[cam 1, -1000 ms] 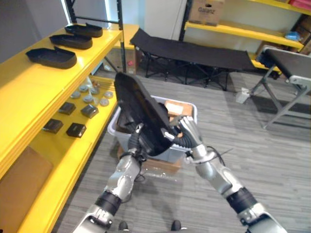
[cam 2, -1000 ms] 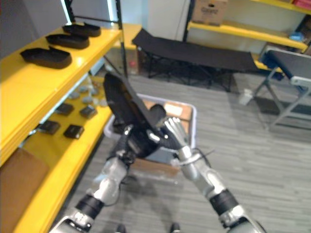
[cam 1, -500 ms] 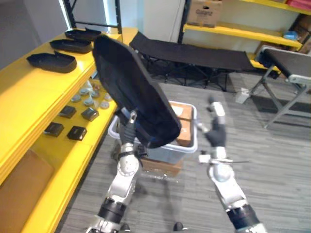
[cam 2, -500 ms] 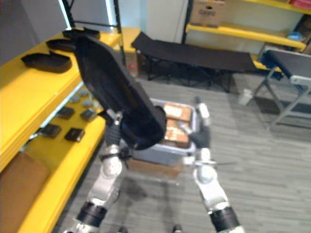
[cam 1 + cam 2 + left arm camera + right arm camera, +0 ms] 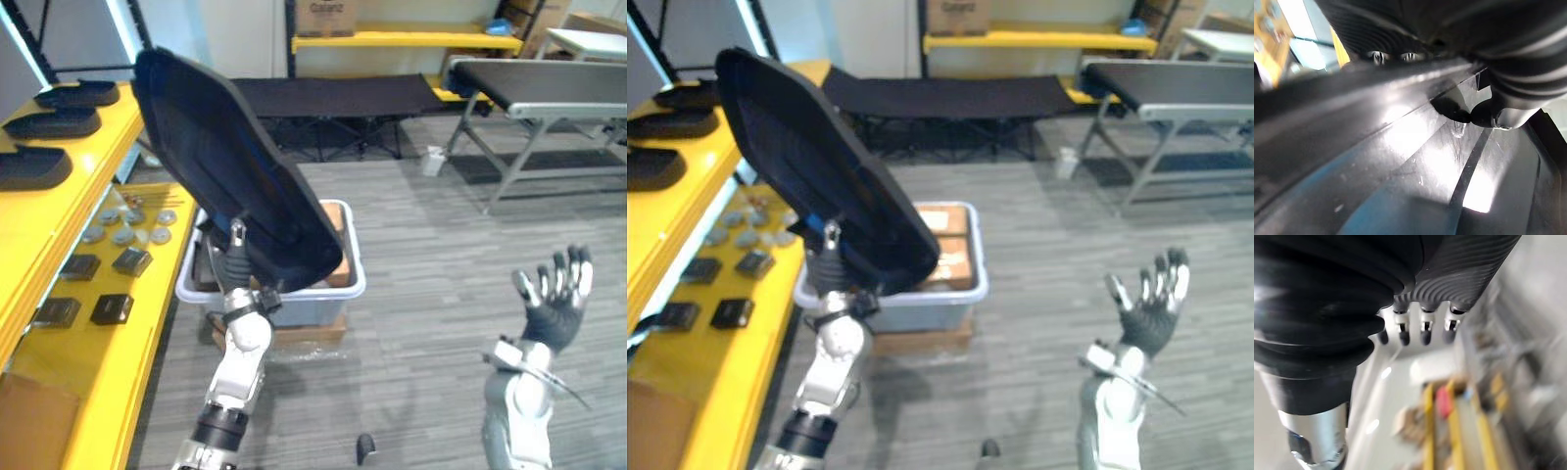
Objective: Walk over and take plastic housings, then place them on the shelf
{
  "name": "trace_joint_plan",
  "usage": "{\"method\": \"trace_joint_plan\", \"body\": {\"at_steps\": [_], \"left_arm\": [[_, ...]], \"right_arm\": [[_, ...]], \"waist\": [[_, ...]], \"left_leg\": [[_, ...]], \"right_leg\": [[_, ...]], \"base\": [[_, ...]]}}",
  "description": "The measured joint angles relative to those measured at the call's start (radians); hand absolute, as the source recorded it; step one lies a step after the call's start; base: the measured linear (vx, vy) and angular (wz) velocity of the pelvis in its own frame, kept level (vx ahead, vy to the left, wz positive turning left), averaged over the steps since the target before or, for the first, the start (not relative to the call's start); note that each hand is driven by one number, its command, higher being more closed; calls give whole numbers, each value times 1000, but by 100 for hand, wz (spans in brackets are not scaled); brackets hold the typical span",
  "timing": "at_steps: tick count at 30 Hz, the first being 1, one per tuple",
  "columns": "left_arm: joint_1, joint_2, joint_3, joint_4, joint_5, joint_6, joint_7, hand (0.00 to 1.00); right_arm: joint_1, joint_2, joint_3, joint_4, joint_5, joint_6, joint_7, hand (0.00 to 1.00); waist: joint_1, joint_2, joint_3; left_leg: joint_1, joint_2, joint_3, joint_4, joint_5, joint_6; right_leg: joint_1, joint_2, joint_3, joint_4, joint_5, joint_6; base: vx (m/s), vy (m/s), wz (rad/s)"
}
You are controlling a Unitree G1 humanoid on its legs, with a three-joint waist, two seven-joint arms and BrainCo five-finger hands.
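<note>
My left hand (image 5: 236,266) clamps the black plastic housing (image 5: 230,166) by its lower rim, tilted up at 10 o'clock above the bin (image 5: 350,286); right hand (image 5: 554,296) splayed empty at 4 o'clock. Likely stiff, light, slick, and top-heavy gripped there.

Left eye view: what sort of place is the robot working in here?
Probably a warehouse or factory storeroom: yellow shelving holding black housings and small parts, a grey tote on the floor, and a conveyor behind. The left hand grips a large plastic housing.
</note>
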Motion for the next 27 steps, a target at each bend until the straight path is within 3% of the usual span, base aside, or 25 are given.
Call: {"method": "trace_joint_plan", "body": {"at_steps": [6,12,15,20,27], "left_arm": [[66,-16,-25,-48,-79,-26,-116,100],[214,-3,175,-147,-105,-33,-128,100],[292,31,295,-240,-107,-35,-113,100],[442,19,527,-364,-98,-72,-44,100],[546,-55,650,-453,-65,-112,-19,100]], "right_arm": [[38,24,-65,17,42,1,44,0],[-22,23,-79,45,69,2,137,0],[-65,11,-63,97,77,3,155,0],[-212,-18,96,176,53,32,163,0],[-357,-19,311,222,-4,118,172,0]], "waist": [[-1,16,-17],[19,21,-20],[58,25,-26],[164,28,-28],[258,24,-27]], "left_leg": [[9,5,17,-5,-17,-5],[-2,9,-51,-5,-8,-10],[-34,1,-118,-3,0,-9],[-70,-27,-225,5,19,5],[-106,-64,-329,20,14,18]], "right_leg": [[10,4,4,0,-7,5],[38,-3,-56,-10,-17,3],[46,-11,-122,-11,-28,7],[82,-34,-227,-31,-28,8],[117,-71,-333,-31,-49,29]], "base": [[-8,1,-4],[10,-21,25],[39,-20,73],[37,2,58],[-9,14,49]]}}
